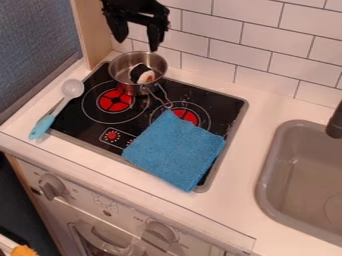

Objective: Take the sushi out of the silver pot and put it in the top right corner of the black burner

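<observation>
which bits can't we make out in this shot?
All camera view:
Underside of the sushi: hidden inside the silver pot
Part of the right burner: under blue cloth
Arm above gripper: cut off, top edge
Sink's far side: cut off, right edge
Orange thing: cut off, bottom edge

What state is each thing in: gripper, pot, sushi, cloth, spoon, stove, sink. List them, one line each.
Gripper: open, above the pot.
Silver pot: upright, uncovered, sushi inside.
Sushi: in the pot, not yet on the burner.
Blue cloth: spread out, partly over the stove's front edge.
Spoon: lying along the stove's left edge.
Stove: partly covered by the cloth.
Sink: uncovered.
</observation>
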You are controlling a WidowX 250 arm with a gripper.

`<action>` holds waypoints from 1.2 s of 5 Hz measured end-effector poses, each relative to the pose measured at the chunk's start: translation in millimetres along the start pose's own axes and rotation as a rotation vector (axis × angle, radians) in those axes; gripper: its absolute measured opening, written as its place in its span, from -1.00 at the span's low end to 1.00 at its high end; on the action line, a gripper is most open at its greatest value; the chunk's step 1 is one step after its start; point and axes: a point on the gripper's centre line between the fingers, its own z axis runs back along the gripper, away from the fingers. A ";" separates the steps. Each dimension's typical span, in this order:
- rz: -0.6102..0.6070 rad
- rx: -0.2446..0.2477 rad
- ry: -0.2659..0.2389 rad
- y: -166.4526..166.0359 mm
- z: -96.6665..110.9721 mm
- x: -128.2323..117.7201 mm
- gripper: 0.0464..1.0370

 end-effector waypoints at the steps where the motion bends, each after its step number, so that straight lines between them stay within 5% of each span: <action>1: 0.001 0.017 0.019 11.5 -10.7 10.0 0.93; 6: -0.010 -0.006 0.154 9.5 -72.9 -1.6 0.93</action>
